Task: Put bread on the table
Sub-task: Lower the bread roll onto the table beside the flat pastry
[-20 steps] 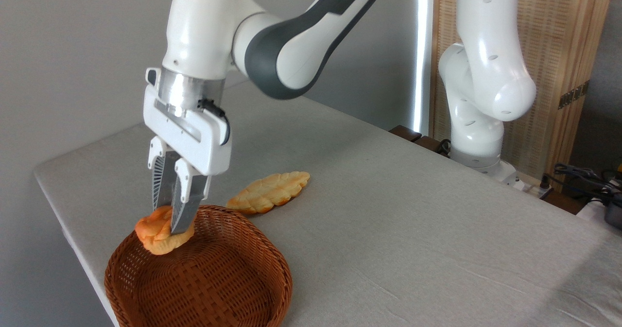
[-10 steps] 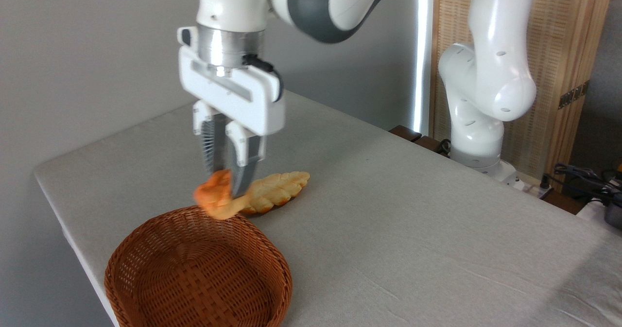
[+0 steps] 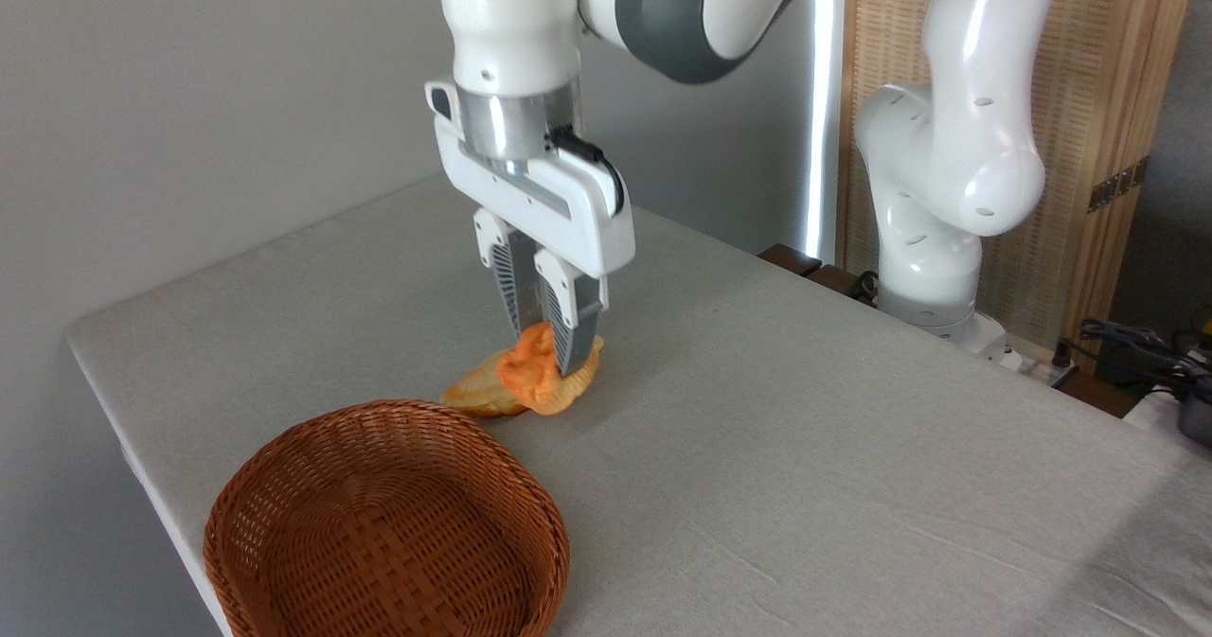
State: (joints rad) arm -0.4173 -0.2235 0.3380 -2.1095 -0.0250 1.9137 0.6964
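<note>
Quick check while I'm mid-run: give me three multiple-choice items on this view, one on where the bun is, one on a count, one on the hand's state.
1. Where is the bread?
A. Lying in the basket
B. Held in the hand, in front of the braided loaf
C. Lying on the table's near right corner

2. How many baked items are in view?
A. One
B. Two
C. Four

3. What is the state of the hand?
A. Shut on the bread
B. Wide open above the basket
C. Out of view

Answers:
1 B: the fingers pinch the orange bun, which overlaps the braided loaf lying on the table.
2 B: only the bun and the pale loaf show; the basket holds nothing.
3 A: both fingers close on the bun's top.
</note>
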